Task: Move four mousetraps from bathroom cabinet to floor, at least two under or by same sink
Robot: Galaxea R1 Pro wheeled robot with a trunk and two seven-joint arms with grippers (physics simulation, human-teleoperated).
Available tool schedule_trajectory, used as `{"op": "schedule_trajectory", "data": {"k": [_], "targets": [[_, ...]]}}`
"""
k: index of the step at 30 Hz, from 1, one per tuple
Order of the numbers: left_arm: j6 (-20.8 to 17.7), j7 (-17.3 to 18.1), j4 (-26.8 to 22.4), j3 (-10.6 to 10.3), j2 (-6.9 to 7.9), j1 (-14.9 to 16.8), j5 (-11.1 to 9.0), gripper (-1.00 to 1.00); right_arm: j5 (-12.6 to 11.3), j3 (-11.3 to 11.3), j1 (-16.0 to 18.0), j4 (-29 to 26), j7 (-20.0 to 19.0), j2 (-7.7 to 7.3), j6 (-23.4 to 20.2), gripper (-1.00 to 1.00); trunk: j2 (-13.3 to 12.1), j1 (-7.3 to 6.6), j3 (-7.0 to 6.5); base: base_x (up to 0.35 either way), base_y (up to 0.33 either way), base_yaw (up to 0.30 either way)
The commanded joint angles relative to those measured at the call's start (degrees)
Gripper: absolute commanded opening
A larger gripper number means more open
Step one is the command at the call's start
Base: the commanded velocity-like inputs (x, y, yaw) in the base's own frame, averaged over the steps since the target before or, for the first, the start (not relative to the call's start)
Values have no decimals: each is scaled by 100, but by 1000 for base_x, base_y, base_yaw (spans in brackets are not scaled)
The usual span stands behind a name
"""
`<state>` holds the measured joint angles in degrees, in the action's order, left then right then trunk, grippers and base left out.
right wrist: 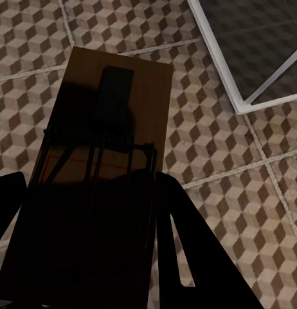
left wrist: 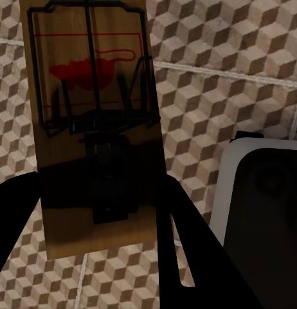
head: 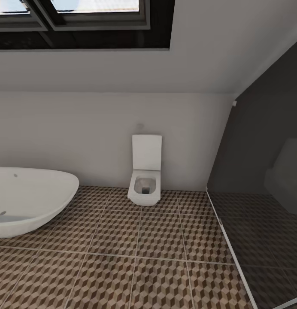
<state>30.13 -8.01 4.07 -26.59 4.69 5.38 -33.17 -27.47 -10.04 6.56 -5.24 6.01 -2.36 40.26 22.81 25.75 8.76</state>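
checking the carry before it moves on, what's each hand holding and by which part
Each holds a mousetrap by the two long side edges of its board: left hand one mousetrap, right hand the other mousetrap.

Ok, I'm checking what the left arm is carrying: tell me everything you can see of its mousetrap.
The mousetrap is a flat rectangular tan wooden board with a dark wire frame, a dark central mechanism and a red mark printed near its far end. It sits between the left gripper's dark fingers, held above the bathroom floor, its near end in shadow.

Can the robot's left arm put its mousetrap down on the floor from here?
Probably yes. The left gripper holds a mousetrap above open bathroom floor, with nothing between them.
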Motion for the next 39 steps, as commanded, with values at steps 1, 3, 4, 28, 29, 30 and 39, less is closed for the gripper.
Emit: {"op": "schedule_trajectory", "data": {"k": [1, 3, 4, 28, 29, 30, 39], "targets": [[20, -34, 15, -40, -3, 7, 13, -100, -14, -51, 3, -1, 49, -1, 9, -100, 11, 3, 11, 0, 0, 0], [20, -34, 15, -40, -3, 7, 13, -100, -14, -54, 3, 0, 49, -1, 9, -100, 11, 3, 11, 0, 0, 0], [18, -34, 15, -40, -3, 7, 13, -100, -14, -53, 3, -1, 49, -1, 9, -100, 11, 3, 11, 0, 0, 0], [18, -34, 15, -40, -3, 7, 13, -100, -13, -51, 3, -2, 49, -1, 9, -100, 11, 3, 11, 0, 0, 0], [18, -34, 15, -40, -3, 7, 13, -100, -13, -51, 3, -3, 49, -1, 9, -100, 11, 3, 11, 0, 0, 0], [19, -34, 15, -40, -3, 7, 13, -100, -13, -51, 3, -1, 49, -1, 9, -100, 11, 3, 11, 0, 0, 0], [20, -34, 15, -40, -3, 7, 14, -100, -13, -51, 3, 1, 49, -1, 9, -100, 11, 3, 11, 0, 0, 0]]}}
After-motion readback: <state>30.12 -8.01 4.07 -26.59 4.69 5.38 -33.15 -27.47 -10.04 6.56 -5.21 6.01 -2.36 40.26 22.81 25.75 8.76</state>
